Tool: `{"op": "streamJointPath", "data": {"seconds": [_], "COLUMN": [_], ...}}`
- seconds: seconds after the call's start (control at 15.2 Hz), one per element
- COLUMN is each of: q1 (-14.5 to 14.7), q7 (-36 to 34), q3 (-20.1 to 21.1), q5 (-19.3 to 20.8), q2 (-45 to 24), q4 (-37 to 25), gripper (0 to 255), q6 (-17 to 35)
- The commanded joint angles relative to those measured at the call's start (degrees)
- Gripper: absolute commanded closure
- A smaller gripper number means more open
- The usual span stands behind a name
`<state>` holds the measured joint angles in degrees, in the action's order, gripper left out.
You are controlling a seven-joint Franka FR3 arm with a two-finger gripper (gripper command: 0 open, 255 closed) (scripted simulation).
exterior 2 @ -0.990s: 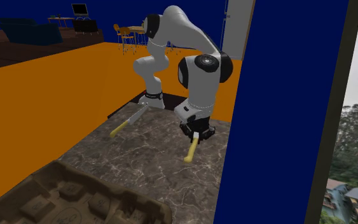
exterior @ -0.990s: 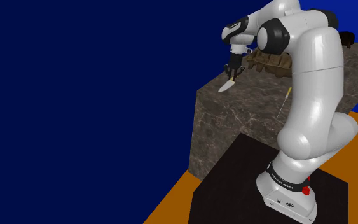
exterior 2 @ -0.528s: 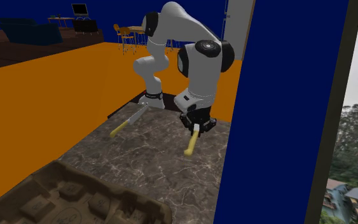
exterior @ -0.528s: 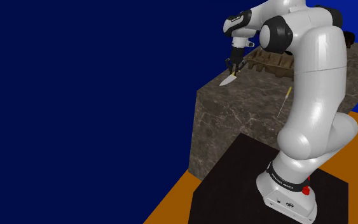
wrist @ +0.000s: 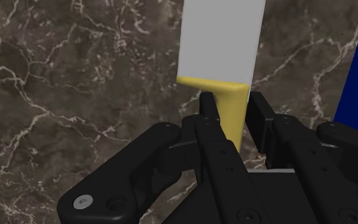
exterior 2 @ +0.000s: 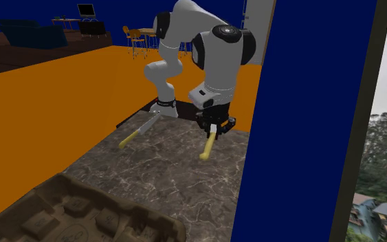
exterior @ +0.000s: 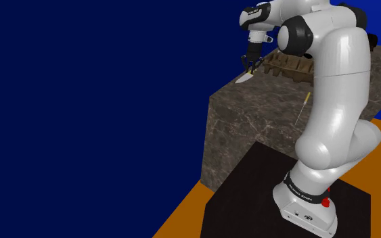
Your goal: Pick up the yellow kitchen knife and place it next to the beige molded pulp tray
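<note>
Your jaws clasp the knife (wrist: pixel 219 57) by its yellow handle; it hangs seemingly clear of the tabletop (exterior 2: pixel 164 172), well apart from the tray (exterior 2: pixel 82 206). Stiff, likely light and smooth: it could pivot, so grip firmly.

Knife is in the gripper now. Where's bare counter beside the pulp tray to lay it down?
The widest bare patch is the marble counter between the tray and the knife in the gripper, bordered by the blue wall on the second exterior view's right. It is tighter at the far edge, where a second knife lies.
</note>
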<state>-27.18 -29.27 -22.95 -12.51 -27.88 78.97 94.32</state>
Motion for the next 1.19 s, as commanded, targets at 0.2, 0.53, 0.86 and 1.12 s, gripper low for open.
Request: {"op": "streamJointPath", "data": {"seconds": [0.2,0.53,0.86,1.12], "q1": [-0.36,-0.91,-1.81,-3.84], "q7": [-0.31,-0.61,0.29,4.66], "q3": [-0.14,-0.20,-0.61,-2.22], "q5": [0.19,0.16,0.40,1.75], "q2": [0.34,0.09,0.67,3.93], "q4": [-3.51,-7.80,-9.40,-4.31], "gripper": [255,255,255,255], "q6": [-3.80,-7.79,-10.00,-8.34]}}
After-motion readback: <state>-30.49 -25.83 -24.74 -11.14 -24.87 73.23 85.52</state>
